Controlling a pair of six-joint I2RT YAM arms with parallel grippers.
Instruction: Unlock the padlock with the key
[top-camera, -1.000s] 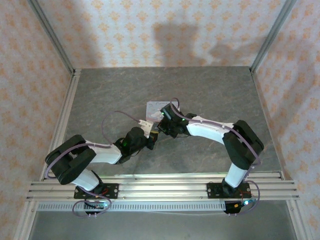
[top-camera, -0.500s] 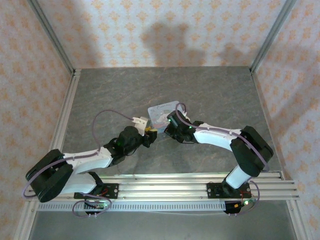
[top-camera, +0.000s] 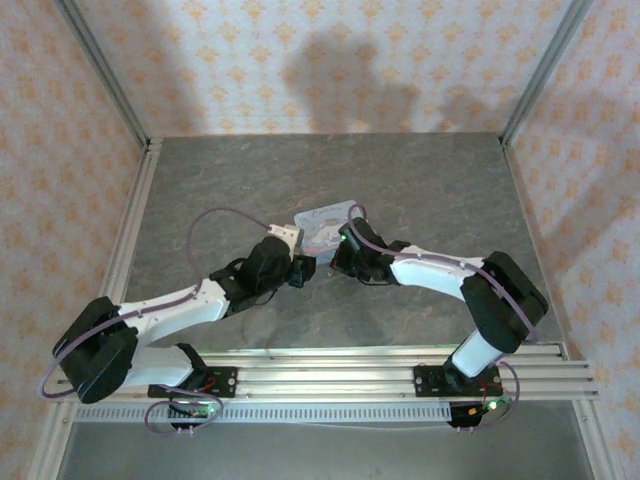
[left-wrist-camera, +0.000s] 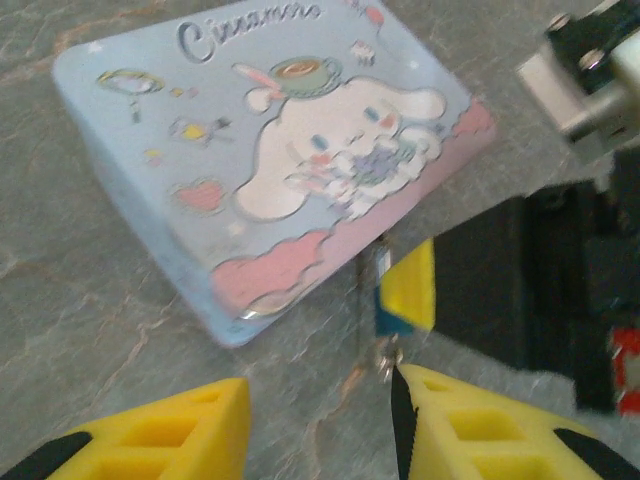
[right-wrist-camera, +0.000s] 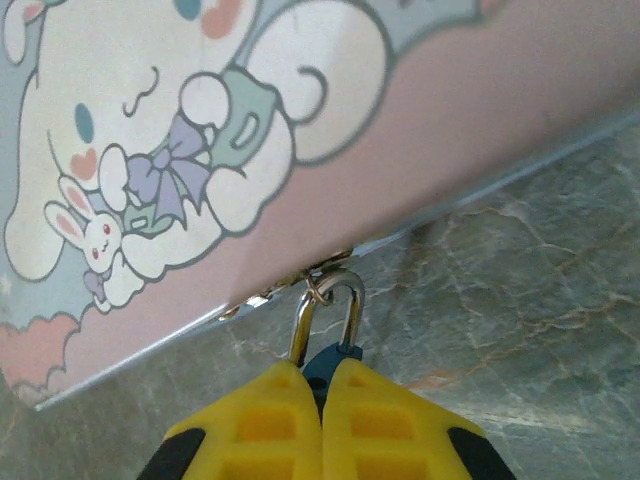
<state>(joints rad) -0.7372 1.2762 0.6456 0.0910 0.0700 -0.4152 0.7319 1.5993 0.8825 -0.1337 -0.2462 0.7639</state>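
Note:
The tiny dark blue padlock (right-wrist-camera: 329, 361) is pinched between the yellow fingers of my right gripper (right-wrist-camera: 318, 368), which is shut on it. Its silver shackle (right-wrist-camera: 345, 292) is hooked through the hasp on the front of the pastel cartoon tin (right-wrist-camera: 200, 130). In the left wrist view the padlock (left-wrist-camera: 388, 322) hangs below the tin (left-wrist-camera: 280, 150), and the small silvery key (left-wrist-camera: 386, 360) sticks out under it. My left gripper (left-wrist-camera: 320, 388) is open, with the key just at the tip of its right finger (left-wrist-camera: 440, 410). From above, the left gripper (top-camera: 303, 270) and the right gripper (top-camera: 336, 258) meet at the tin (top-camera: 325, 225).
The tin lies askew on the grey stone-patterned table (top-camera: 420, 190). Aluminium rails (top-camera: 320, 375) run along the near edge and another up the left side (top-camera: 130, 240). Patterned walls close in the back and sides. The right arm's black wrist (left-wrist-camera: 560, 290) is close on my left gripper's right.
My left gripper has opened. The left arm's elbow has swung back and out to the left, its gripper has risen a little, and the tin has turned and shifted slightly right. The right gripper has kept its hold.

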